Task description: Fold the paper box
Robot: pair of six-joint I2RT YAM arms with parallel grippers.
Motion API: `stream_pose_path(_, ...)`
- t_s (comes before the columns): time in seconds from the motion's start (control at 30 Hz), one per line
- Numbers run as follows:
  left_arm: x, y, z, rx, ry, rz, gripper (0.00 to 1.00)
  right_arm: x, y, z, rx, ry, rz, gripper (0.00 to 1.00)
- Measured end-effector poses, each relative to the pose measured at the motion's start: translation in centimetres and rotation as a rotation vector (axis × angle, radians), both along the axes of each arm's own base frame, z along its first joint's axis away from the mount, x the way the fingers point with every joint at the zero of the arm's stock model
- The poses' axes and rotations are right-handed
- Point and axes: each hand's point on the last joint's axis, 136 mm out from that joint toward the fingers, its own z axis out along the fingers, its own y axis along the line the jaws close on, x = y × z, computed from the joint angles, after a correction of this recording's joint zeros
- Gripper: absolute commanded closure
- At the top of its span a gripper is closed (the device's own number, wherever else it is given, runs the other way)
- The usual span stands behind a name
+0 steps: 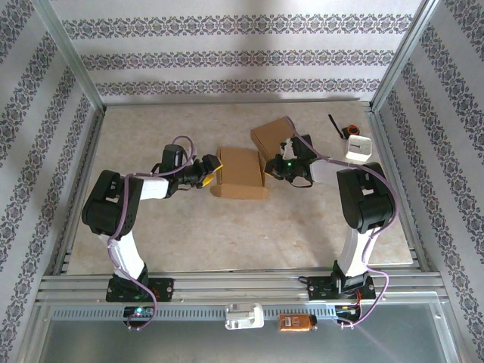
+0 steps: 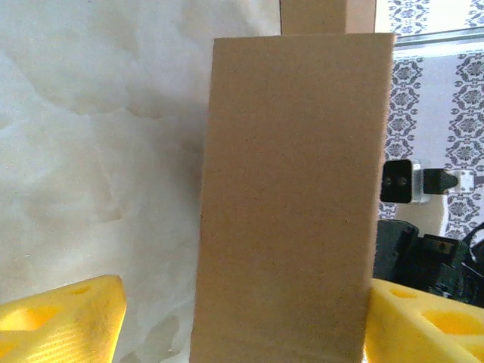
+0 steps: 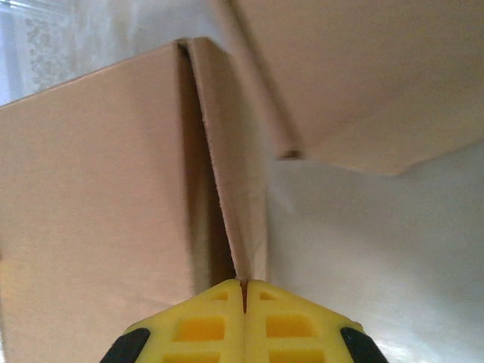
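A smooth brown cardboard box sat mid-table on the pale marbled top, with a small white container and a black stick well apart at the back right. The left gripper stood open, its yellow fingers straddling the box's flat end. The right gripper was clamped on a thin flap.

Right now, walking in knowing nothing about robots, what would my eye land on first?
Most likely the brown cardboard box in the middle of the table, with a robot claw at each end. The left gripper straddles its left end with yellow jaws spread wide, while the right gripper is pinched shut on a thin flap at its right side.
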Motion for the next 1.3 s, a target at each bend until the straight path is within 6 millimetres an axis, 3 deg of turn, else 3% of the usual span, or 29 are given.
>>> stream_pose_path(0.23, 0.3, -0.1, 0.1, 0.040, -0.012, -0.011, 0.20, -0.1, -0.2, -0.1, 0.013, 0.004, 0.001, 0.93)
stream_pose_path(0.47, 0.1, -3.2, 1.7, -0.002, -0.075, -0.096, 0.20, -0.5, -0.2, -0.4, 0.017, 0.018, 0.005, 0.92)
stream_pose_path(0.57, 0.4, -4.1, 2.0, -0.016, -0.087, -0.113, 0.30, -0.8, 0.2, -0.4, 0.020, 0.023, 0.014, 0.90)
stream_pose_path(0.83, 0.5, -4.1, 1.3, -0.011, -0.076, -0.108, 0.54, -2.3, 2.3, -0.1, 0.034, 0.069, 0.037, 0.80)
stream_pose_path(1.03, 0.6, -3.8, 1.6, 0.070, -0.098, -0.121, 0.60, -2.7, 2.9, 2.4, 0.079, 0.057, 0.042, 0.72)
stream_pose_path(1.17, 0.6, -3.3, 2.0, 0.132, -0.103, -0.119, 0.61, -2.9, 3.4, 4.9, 0.116, 0.017, 0.059, 0.70)
stream_pose_path(1.3, 0.5, -2.6, 2.4, 0.179, -0.082, -0.098, 0.64, -3.1, 3.6, 8.0, 0.108, -0.083, 0.079, 0.61)
